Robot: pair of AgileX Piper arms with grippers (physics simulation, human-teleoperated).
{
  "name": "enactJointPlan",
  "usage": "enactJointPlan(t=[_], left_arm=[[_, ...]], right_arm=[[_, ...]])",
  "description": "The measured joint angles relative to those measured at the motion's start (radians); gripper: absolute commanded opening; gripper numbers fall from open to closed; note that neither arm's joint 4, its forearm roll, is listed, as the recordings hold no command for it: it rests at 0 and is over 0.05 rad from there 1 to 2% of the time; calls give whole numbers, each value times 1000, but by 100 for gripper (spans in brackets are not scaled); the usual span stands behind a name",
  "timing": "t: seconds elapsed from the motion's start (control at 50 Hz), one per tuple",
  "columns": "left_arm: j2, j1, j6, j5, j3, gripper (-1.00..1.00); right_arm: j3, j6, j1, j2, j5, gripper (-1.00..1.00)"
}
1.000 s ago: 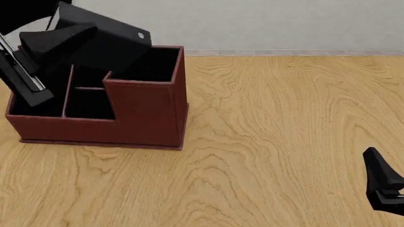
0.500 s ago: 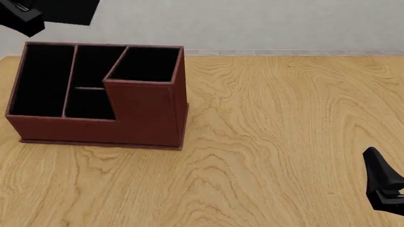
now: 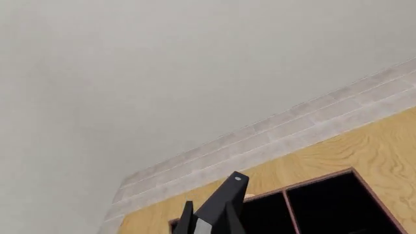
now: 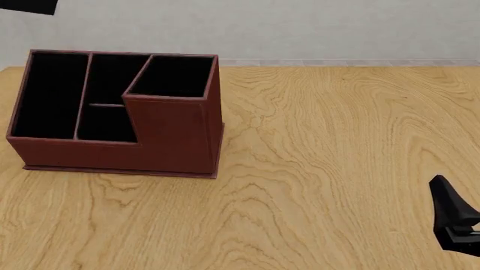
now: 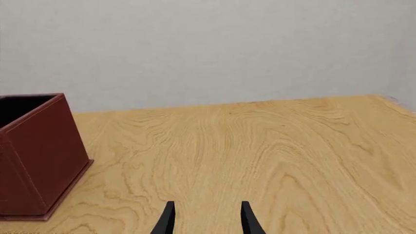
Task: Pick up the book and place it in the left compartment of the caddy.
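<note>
The reddish-brown caddy [image 4: 176, 135] stands at the far left of the table. Its long left compartment [image 4: 49, 93] shows only black lining. In the front view only a black piece of the book shows, at the top left corner. In the left wrist view my left gripper [image 3: 204, 212] is high above the caddy [image 3: 325, 176], its fingers close together on a black slab with a grey edge, the book [image 3: 224, 200]. My right gripper [image 4: 453, 225] is open and empty at the near right; it also shows in the right wrist view [image 5: 208, 219].
The wooden table [image 4: 338, 140] runs to a grey wall at the back. The caddy's tall square corner section [image 4: 172, 76] faces the table's middle. The caddy's side [image 5: 39, 151] shows in the right wrist view.
My left arm has risen from over the caddy's left compartment up and out of the front view's top left. The right gripper has hardly moved.
</note>
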Motion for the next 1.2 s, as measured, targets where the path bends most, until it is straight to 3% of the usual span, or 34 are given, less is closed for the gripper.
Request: enactJointPlan(t=[0.32, 0.7, 1.2], left_arm=[[39, 93, -33, 131, -94, -100], [99, 181, 71, 290, -141, -100], [203, 229, 88, 442, -229, -100]], right_arm=[[0, 6, 0, 1, -1, 100], [0, 15, -4, -11, 7, 100], [0, 24, -12, -12, 4, 100]])
